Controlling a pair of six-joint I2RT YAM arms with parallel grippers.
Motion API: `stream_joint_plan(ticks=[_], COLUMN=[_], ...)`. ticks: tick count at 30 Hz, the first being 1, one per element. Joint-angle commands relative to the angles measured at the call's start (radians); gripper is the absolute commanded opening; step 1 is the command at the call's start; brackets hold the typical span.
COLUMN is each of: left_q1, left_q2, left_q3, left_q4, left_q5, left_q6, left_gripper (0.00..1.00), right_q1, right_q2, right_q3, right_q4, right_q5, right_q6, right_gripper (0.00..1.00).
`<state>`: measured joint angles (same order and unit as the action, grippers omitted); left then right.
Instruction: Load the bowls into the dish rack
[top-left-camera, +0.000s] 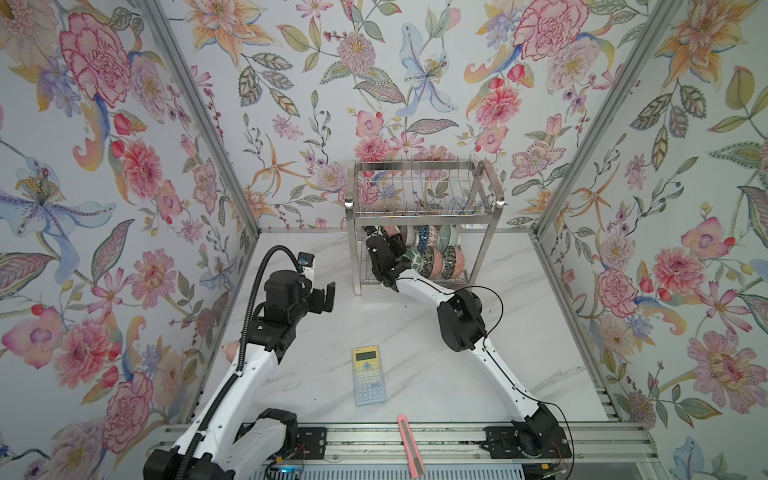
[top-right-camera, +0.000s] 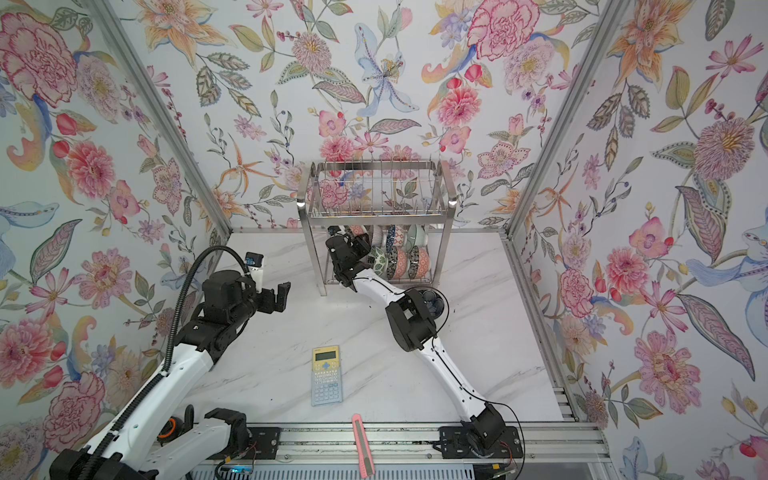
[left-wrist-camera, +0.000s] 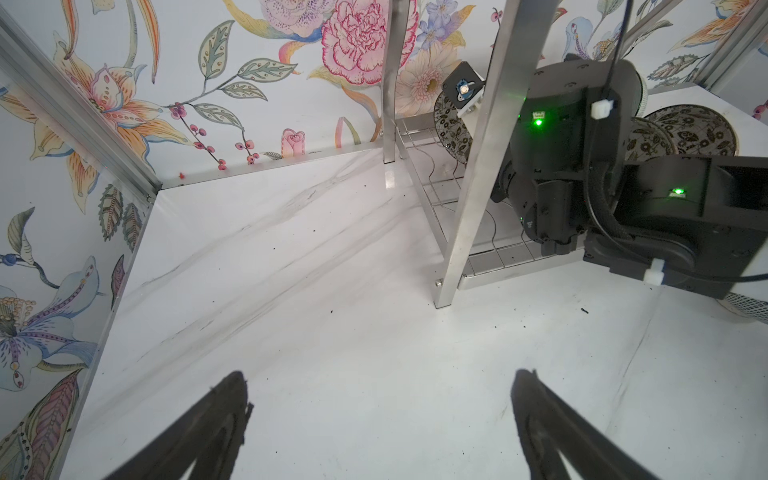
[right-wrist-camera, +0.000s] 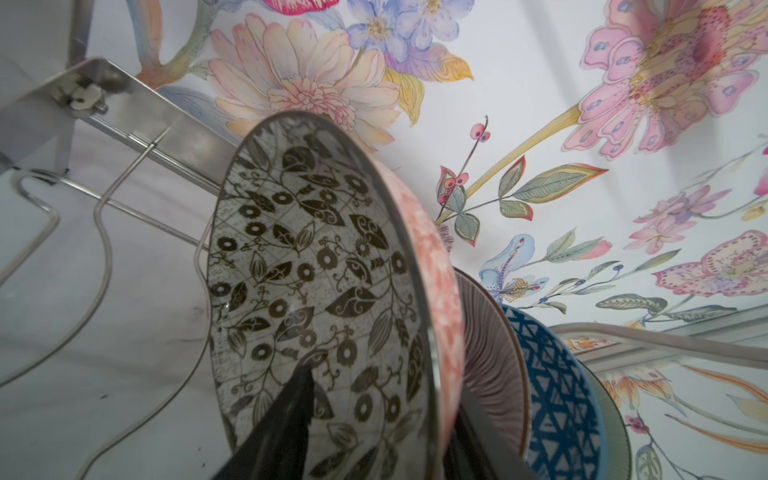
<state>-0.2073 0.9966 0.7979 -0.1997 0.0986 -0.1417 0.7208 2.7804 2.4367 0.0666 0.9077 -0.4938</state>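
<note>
Pink utility knife (top-left-camera: 410, 444) on the metal front rail and yellow-blue calculator (top-left-camera: 367, 376) on the marble tabletop (top-left-camera: 415, 332) lie, nearer than the left claw (top-left-camera: 325, 296), spread wide. Farther, the right claw (right-wrist-camera: 384, 382), jaws apart, straddles a ceramic bowl (right-wrist-camera: 299, 257), black-leafed inside and pink outside, standing on edge in the lower tier of the steel wire dish rack (top-left-camera: 415, 215).

Bright, even light throughout, soft shadows on the tabletop (left-wrist-camera: 374, 332), small glints on the dish rack (top-left-camera: 348, 203), edges bowed.

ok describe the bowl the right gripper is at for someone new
Steel dish rack at the back wall, lower tier, far row, left end. That bowl is black-leafed inside and salmon-pink outside; its neighbours are a ribbed bowl and a blue-triangle bowl.
</note>
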Motion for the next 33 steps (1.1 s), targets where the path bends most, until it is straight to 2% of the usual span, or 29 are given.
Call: stream_joint_plan(ticks=[1, 9, 19, 33], left_q1=[0.013, 0.012, 0.012, 0.012], left_q2=[-0.01, -0.008, -0.011, -0.013], left_q3=[-0.011, -0.011, -0.011, -0.011], left_q4=[0.008, 0.008, 0.008, 0.008], left_q5=[0.009, 0.007, 0.007, 0.007], left_q6=[-0.002, -0.002, -0.002, -0.004], left_gripper=[0.99, 0.99, 0.99, 0.99], right_q1=[0.009, 0.011, 0.012, 0.017], right_q2=[-0.073, -0.086, -0.099, -0.114], right_q3=[0.028, 0.028, 0.025, 0.019], right_q4=[-0.017, -0.023, -0.044, -0.068], right_q5=[0.001, -0.006, -0.013, -0.019], right_q6=[0.021, 0.024, 0.035, 0.045], right_gripper=[0.54, 0.59, 0.71, 0.98])
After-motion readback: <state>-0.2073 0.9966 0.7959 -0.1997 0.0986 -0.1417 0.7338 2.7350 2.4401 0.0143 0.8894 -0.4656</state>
